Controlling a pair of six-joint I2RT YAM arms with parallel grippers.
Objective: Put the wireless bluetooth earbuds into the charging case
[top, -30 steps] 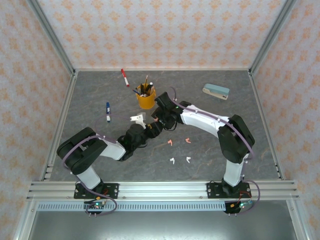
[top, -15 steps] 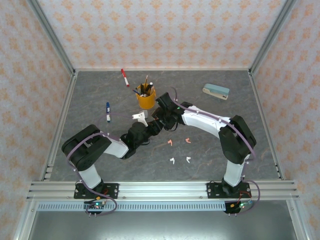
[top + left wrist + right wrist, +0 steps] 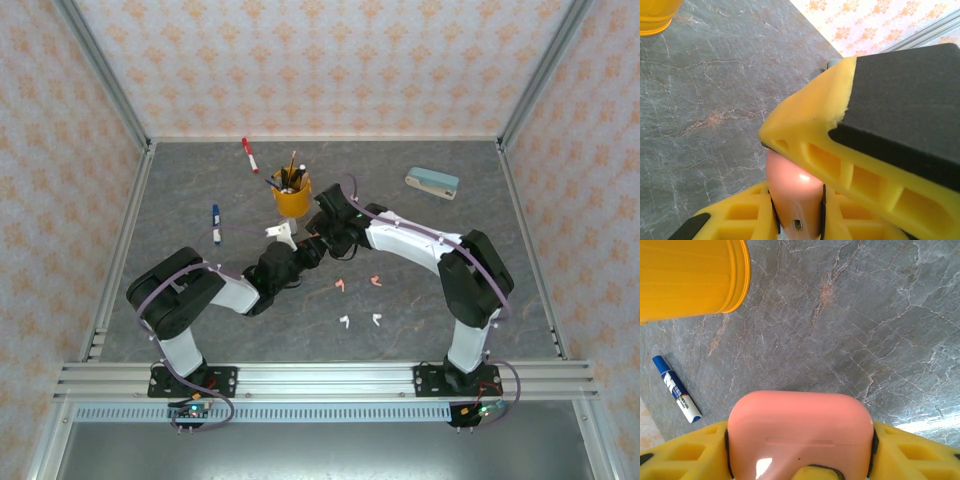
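Note:
A salmon-pink charging case (image 3: 800, 420) sits between the fingers of my right gripper (image 3: 800, 440), whose pads press on both of its ends. My left gripper (image 3: 797, 197) is shut on the same case (image 3: 790, 175) from the other side, and a right finger (image 3: 865, 125) lies over it. In the top view both grippers, left (image 3: 305, 253) and right (image 3: 322, 240), meet mid-table. Two pink earbuds (image 3: 341, 285) (image 3: 376, 281) and two white earbuds (image 3: 344, 321) (image 3: 377, 319) lie loose on the table nearer the arm bases.
My left arm's white camera mount is just left of the grippers. Behind them stands a yellow cup of pens (image 3: 292, 195). A blue marker (image 3: 216, 223) lies left, a red marker (image 3: 249, 154) far back, a teal-and-white block (image 3: 432, 182) back right.
My left gripper has shifted slightly up and right beside the right gripper and its fingers have closed onto the pink case. The right arm has barely moved.

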